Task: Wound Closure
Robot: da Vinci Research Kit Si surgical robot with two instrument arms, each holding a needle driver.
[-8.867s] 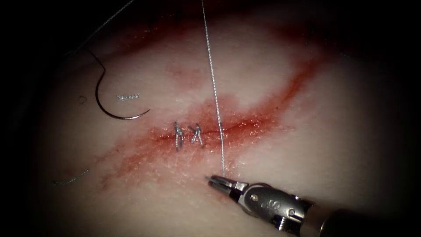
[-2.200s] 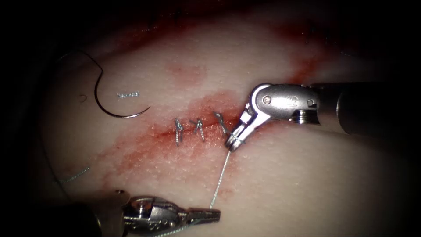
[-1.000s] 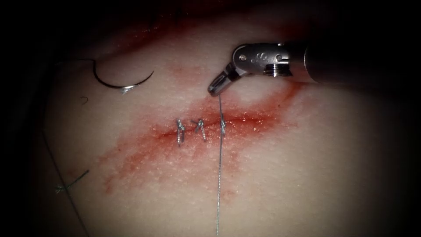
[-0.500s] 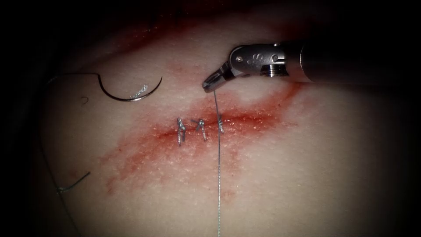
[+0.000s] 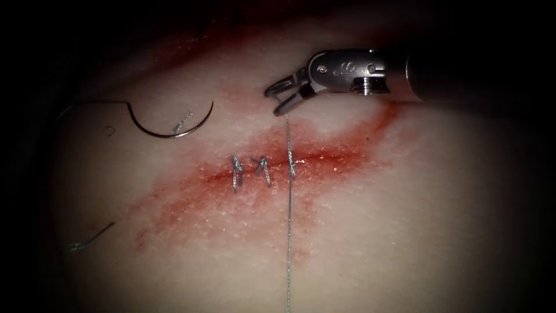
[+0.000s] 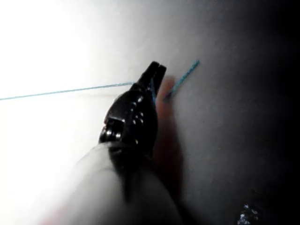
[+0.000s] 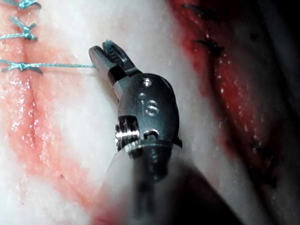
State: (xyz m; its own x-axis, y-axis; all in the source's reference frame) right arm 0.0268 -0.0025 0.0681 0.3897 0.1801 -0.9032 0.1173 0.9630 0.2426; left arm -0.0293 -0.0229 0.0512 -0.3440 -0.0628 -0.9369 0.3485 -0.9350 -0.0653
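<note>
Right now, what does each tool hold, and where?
Left tool grips the thread at its jaw tips. Right tool, jaws open, holds nothing. Needle lies free on tissue.

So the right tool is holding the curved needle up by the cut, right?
No. The right tool holds nothing; its jaws are open just above the thread. The endoscope view shows the curved needle lying loose on the tissue, left of the stitches.

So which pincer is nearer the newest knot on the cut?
Right. Its open pincer holds nothing, just above the knot. The left pincer grips the thread farther off, likely below it. The needle lies free on the tissue, to the left.
</note>
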